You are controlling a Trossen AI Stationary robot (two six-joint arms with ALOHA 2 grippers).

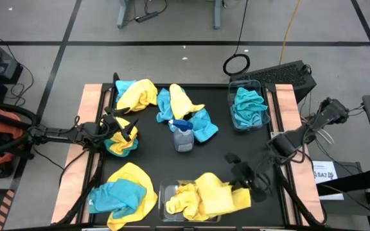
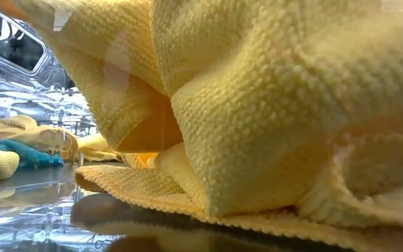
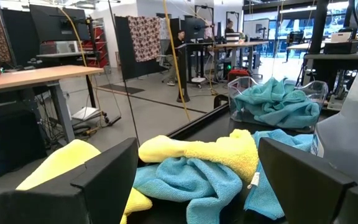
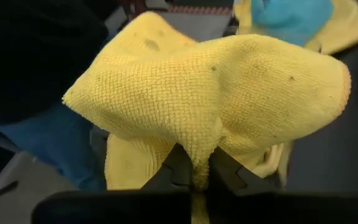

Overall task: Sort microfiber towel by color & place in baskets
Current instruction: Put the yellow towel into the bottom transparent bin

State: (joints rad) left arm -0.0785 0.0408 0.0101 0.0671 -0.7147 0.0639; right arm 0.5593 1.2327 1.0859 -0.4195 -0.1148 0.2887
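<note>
- Across the black desk [image 1: 153, 160], yellow and teal microfiber towels are lying in several bunches, seen from above.
- At the near edge, a clear basket [image 1: 167, 192] is holding yellow towels [image 1: 188, 202], and one yellow towel [image 1: 220, 192] is draping over its right rim.
- Just beside that rim, the right gripper [image 1: 241, 185] is sitting with its fingers pressed together, pinching the yellow towel; the right wrist view is showing the yellow cloth [image 4: 210, 106] bulging over the two dark fingertips [image 4: 178, 167] that are clamping a fold of it.
- At the desk's far right, a second clear basket [image 1: 262, 86] is holding teal towels [image 1: 248, 106].
- On the left side, the left gripper [image 1: 122, 131] is hovering with its fingers spread wide over a small yellow-and-teal bundle [image 1: 122, 144]; it is not gripping anything.
- Past the left gripper's wide fingers [image 3: 101, 180], the left wrist view is showing a teal towel [image 3: 191, 180] lying under a yellow one [image 3: 210, 152], with the teal-filled basket [image 3: 253, 93] farther off.
- Near the desk's middle, a clear spray bottle [image 1: 183, 136] with a blue trigger is standing among a teal and yellow pile [image 1: 182, 102].
- At the far left corner, another yellow and teal heap [image 1: 137, 93] is resting.
- At the near left corner, a large yellow towel [image 1: 133, 179] is lying with a teal one [image 1: 111, 196] on top.
- At desk height, the low view is almost filled by yellow cloth [image 2: 257, 126] pressing against clear plastic.
</note>
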